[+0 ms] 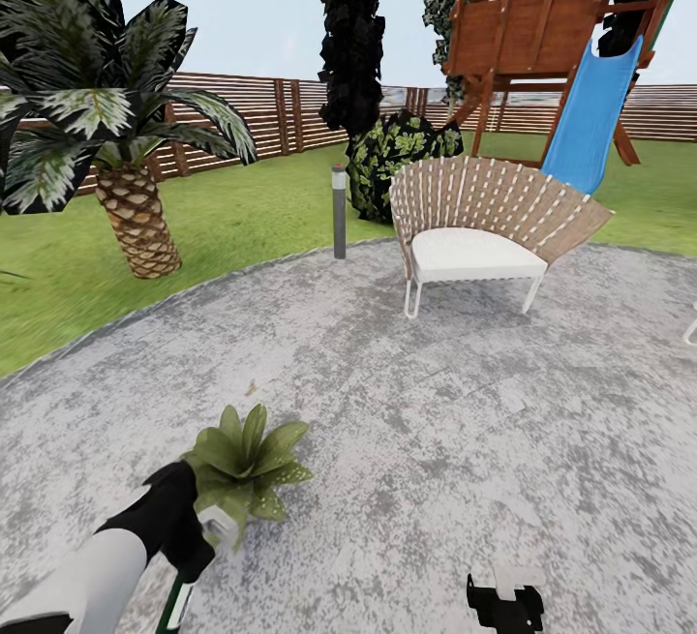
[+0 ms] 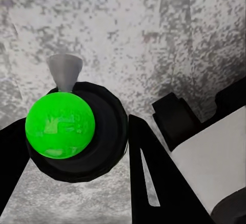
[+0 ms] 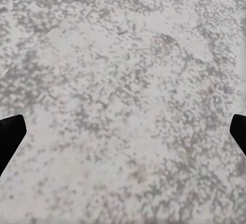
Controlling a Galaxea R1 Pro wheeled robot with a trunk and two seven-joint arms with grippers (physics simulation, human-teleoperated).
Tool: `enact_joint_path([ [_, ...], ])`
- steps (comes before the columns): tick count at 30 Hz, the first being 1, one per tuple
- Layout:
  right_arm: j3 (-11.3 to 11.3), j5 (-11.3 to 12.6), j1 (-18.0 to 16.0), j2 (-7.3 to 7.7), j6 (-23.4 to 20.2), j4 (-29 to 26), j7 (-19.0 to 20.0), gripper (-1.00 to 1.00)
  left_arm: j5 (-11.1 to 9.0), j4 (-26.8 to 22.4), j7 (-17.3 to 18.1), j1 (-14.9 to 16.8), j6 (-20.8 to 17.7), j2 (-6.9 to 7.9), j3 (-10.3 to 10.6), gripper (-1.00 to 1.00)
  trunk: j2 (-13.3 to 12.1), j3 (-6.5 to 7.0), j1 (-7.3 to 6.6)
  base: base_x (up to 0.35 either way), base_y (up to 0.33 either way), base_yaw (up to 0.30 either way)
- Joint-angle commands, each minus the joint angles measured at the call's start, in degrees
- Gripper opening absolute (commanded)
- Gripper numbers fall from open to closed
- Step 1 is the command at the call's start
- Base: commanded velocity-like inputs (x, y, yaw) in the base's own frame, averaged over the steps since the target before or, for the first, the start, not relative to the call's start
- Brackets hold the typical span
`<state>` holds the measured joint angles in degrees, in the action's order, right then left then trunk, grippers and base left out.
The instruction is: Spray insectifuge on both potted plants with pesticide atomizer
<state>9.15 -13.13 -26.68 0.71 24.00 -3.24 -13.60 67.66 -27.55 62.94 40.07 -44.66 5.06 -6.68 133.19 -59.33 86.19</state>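
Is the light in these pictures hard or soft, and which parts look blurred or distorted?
Head view: soft, even light; the potted plant and the chair throw only faint shadows on the patio, and the fence bends as through a wide lens. Left wrist view: the atomizer looks soft and blocky, with no glare. Right wrist view: the stone is coarse and pixelated.

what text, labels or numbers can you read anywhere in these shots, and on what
None is legible.
The pesticide atomizer in the left gripper: pale marks on its green body, too blurred to read.
The chair, slide, fence and bollard light show no writing.
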Motion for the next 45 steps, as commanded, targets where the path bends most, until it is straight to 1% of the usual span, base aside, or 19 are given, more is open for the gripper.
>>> enact_joint_path([
  [1, 0.43, -0.64, -0.04, -0.01, 0.17, 0.06, -0.17, 1.00, 0.36, 0.03, 0.39, -0.16, -0.31, -0.13, -0.33, -1.00, 0.02, -0.05, -0.01, 0.000, 0.000, 0.000],
  [3, 0.43, -0.61, -0.04, -0.01, 0.17, 0.06, -0.18, 1.00, 0.37, 0.00, 0.35, -0.65, -0.27, -0.57, -0.34, -1.00, 0.02, -0.05, -0.01, 0.000, 0.000, 0.000],
  [7, 0.43, -0.61, -0.04, -0.01, 0.17, 0.06, -0.19, 1.00, 0.37, -0.76, 0.40, -0.72, -0.38, -0.89, -0.52, -1.00, 0.02, -0.05, -0.01, 0.102, 0.000, 0.000],
  [11, 0.43, -0.60, -0.04, -0.01, 0.17, 0.06, -0.20, 1.00, 0.45, -1.08, 0.43, -0.62, -0.43, -1.94, -0.39, -1.00, 0.02, -0.05, -0.01, 0.298, 0.000, 0.000],
  [16, 0.43, -0.59, -0.04, -0.01, 0.17, 0.07, -0.19, 1.00, 0.45, -0.73, 0.40, -0.69, -0.33, -2.35, -0.44, -1.00, 0.02, -0.05, -0.01, 0.083, 0.000, 0.000],
  [21, 0.43, -0.61, -0.04, -0.01, 0.17, 0.07, -0.20, 1.00, 0.45, -0.05, 0.35, -1.12, -0.15, -1.32, -0.44, -1.00, 0.02, -0.05, -0.01, 0.002, 0.000, 0.000],
  [23, 0.43, -0.63, -0.04, -0.01, 0.17, 0.07, -0.17, 1.00, 0.45, -0.08, 0.35, -2.71, -0.07, -0.97, -0.44, -1.00, 0.02, -0.05, -0.01, 0.000, 0.000, 0.000],
  [26, 0.43, -0.61, -0.04, -0.01, 0.17, 0.07, -0.18, 1.00, 0.45, -0.38, 0.27, -3.99, -0.03, -0.86, -0.45, -1.00, 0.02, -0.05, -0.01, 0.000, 0.000, 0.000],
  [30, 0.43, -0.63, -0.04, -0.01, 0.17, 0.07, -0.20, 1.00, 0.45, -1.05, 0.26, -4.01, -0.15, -0.98, -0.53, -1.00, 0.02, -0.05, -0.01, 0.000, 0.002, 0.000],
  [34, 0.43, -0.62, -0.04, -0.01, 0.17, 0.07, -0.17, 1.00, 0.45, -4.83, 0.33, -3.70, -0.25, -1.54, -0.51, -1.00, 0.02, -0.05, -0.01, 0.000, 0.230, 0.000],
  [37, 0.43, -0.60, -0.04, -0.01, 0.17, 0.07, -0.19, 1.00, 0.45, -5.40, 0.34, -3.73, -0.24, -1.60, -0.73, -1.00, 0.02, -0.05, -0.01, 0.000, 0.139, 0.000],
  [40, 0.43, -0.61, -0.04, -0.01, 0.17, 0.06, -0.16, 1.00, 0.45, -5.27, 0.34, -3.78, -0.18, -1.36, -0.57, -1.00, 0.02, -0.05, -0.01, 0.000, 0.017, 0.000],
  [45, 0.43, -0.61, -0.04, -0.01, 0.17, 0.06, -0.16, 1.00, 0.47, -4.72, 0.34, -4.11, -0.17, -0.17, -0.46, -1.00, 0.02, -0.05, -0.01, 0.000, 0.001, 0.000],
])
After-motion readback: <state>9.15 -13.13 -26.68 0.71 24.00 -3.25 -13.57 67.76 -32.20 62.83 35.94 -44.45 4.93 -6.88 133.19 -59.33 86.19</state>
